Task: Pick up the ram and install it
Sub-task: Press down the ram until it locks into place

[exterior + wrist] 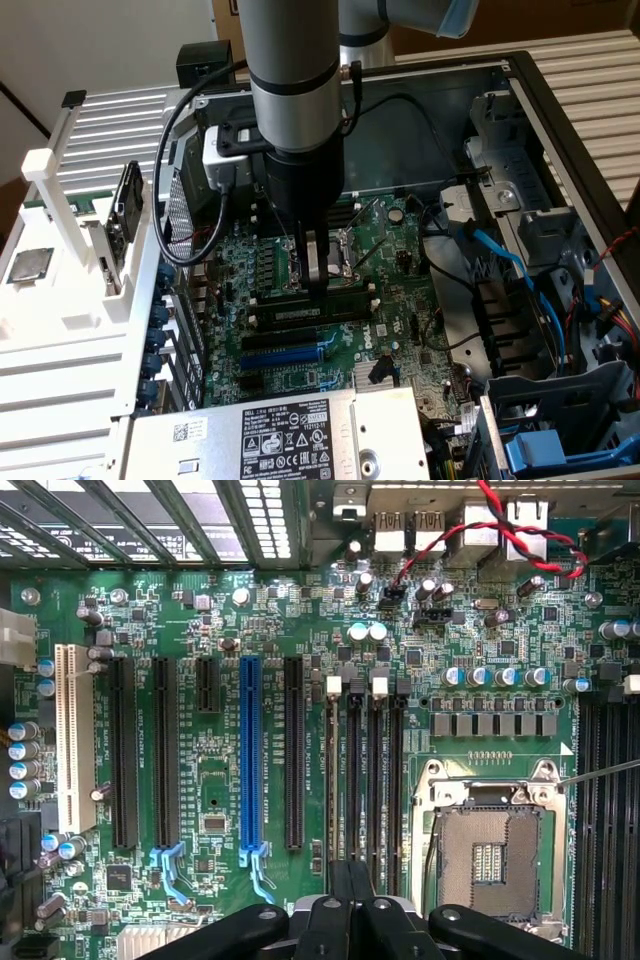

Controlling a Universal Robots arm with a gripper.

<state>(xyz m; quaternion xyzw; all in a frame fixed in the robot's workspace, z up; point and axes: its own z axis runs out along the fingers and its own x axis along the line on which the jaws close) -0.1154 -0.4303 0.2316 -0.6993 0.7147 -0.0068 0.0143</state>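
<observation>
Exterior view: set high and off to one side, angled down into the open computer case (520, 90), at moderate range. Wrist view: looks straight down, close above the motherboard (220, 610). Shared ground: the motherboard (400, 250), its blue expansion slot (251, 760) (285, 355) and the processor socket (490, 855).

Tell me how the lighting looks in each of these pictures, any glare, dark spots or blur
Exterior view: the white rack at the exterior view's left is bright and washed out, while the open computer case is dim around the motherboard, shaded by the arm. Wrist view: the motherboard is evenly lit; the vent slots glare white, and the gripper is a dark, soft shape.
</observation>
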